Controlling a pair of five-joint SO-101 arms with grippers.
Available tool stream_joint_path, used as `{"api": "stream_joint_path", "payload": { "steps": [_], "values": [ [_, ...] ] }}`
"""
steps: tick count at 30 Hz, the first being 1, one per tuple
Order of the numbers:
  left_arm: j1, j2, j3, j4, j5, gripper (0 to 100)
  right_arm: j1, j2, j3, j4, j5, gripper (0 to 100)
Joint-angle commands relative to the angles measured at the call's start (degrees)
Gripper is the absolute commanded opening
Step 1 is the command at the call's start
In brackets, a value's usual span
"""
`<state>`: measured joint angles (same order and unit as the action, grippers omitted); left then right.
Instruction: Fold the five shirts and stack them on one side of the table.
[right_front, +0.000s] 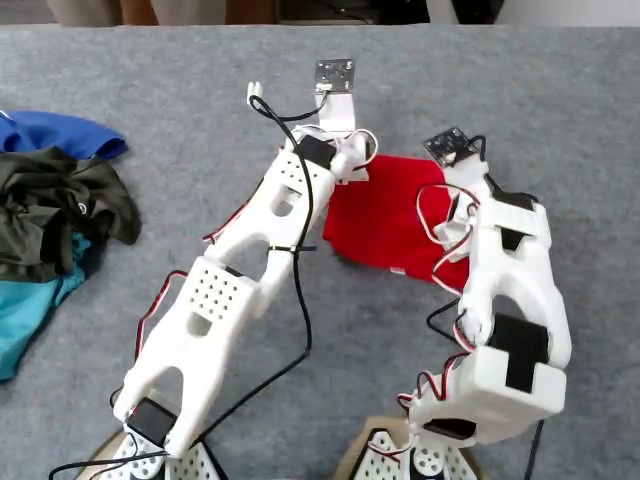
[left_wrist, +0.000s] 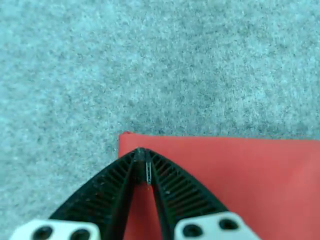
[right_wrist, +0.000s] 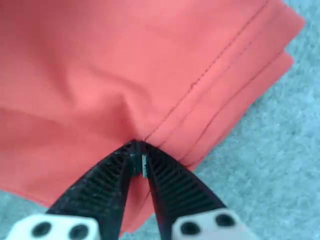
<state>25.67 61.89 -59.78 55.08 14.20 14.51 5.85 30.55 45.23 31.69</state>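
Red shirt lies folded mid-table. My left pincer is clenched at its ten o'clock corner, perhaps nipping the cloth; I cannot be sure. My right pincer grasps a pucker of the shirt near its three o'clock edge. Other shirts lie heaped at nine o'clock.

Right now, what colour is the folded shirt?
Red; the shirt shows best in right wrist view.

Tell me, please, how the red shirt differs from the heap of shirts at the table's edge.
The red shirt lies flat, folded, in the middle; the heap of shirts is crumpled at the left edge. The right pincer pinches the red shirt; nothing touches the heap. Both rest on the grey table.
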Motion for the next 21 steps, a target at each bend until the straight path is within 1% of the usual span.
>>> {"api": "stream_joint_path", "payload": {
  "steps": [1,5,10,13,16,21],
  "values": [
    [0.6,-1.0,-3.1,-1.1,-1.1,2,1.5,-0.8,-5.4,4.5,0.3,0.9],
    [0.6,-1.0,-3.1,-1.1,-1.0,2,-0.4,-7.9,-11.2,12.8,0.0,0.9],
    [0.4,-1.0,-3.1,-1.0,-0.8,2,-1.2,-16.7,-14.1,17.1,-0.1,0.9],
    [0.4,-1.0,-3.1,-0.8,-0.8,2,-0.9,-17.6,-12.8,18.6,-0.1,0.8],
    [0.4,-1.0,-3.1,-0.8,-0.8,2,-0.7,-15.4,-8.6,14.8,0.0,0.8],
    [0.4,-1.0,-3.1,-0.7,-0.8,2,-0.7,-6.3,-3.2,-2.3,0.3,0.9]
  ]
}}
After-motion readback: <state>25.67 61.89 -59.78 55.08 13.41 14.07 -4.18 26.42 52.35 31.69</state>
